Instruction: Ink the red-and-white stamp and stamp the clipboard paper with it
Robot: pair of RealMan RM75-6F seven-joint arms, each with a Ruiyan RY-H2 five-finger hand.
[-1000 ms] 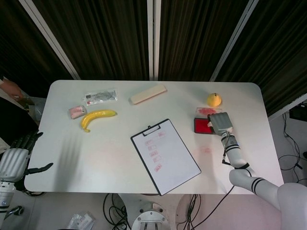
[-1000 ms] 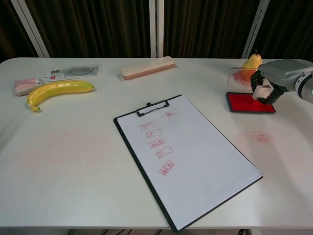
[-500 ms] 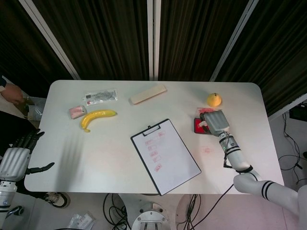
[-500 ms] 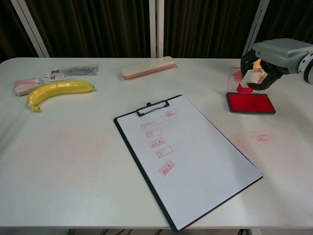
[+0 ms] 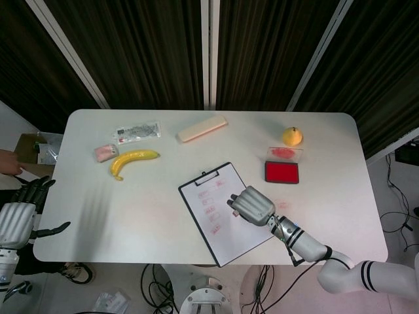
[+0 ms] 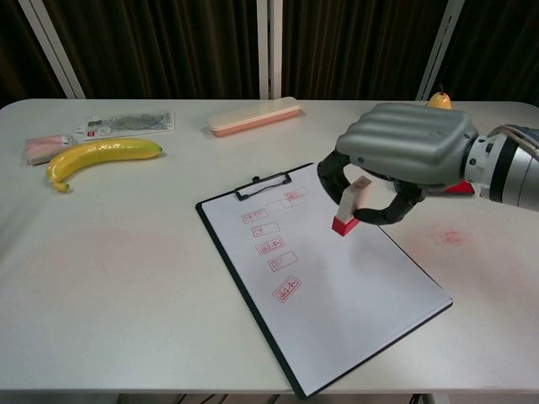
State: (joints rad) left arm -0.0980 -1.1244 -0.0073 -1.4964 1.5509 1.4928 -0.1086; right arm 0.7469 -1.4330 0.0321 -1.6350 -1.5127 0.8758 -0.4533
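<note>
My right hand (image 5: 253, 205) (image 6: 404, 151) hovers over the clipboard paper (image 5: 226, 212) (image 6: 324, 269), pinching the red-and-white stamp (image 6: 348, 207) with its red base pointing down, well above the sheet. In the head view the hand hides the stamp. The paper carries several red stamp marks (image 6: 271, 247) down its left side. The red ink pad (image 5: 282, 172) lies to the right of the clipboard; in the chest view my hand covers most of it. My left hand (image 5: 19, 216) hangs off the table's left edge, fingers spread, holding nothing.
A banana (image 5: 132, 159) (image 6: 99, 155), a pink packet (image 5: 105, 152), a printed sachet (image 5: 138, 132) and a beige case (image 5: 202, 128) (image 6: 252, 115) lie along the back left. A yellow pear (image 5: 292, 136) sits behind the ink pad. Red smudges (image 6: 450, 237) mark the table at right.
My right hand has carried the stamp from above the ink pad leftward and nearer, to above the clipboard paper. The left hand has stayed put.
</note>
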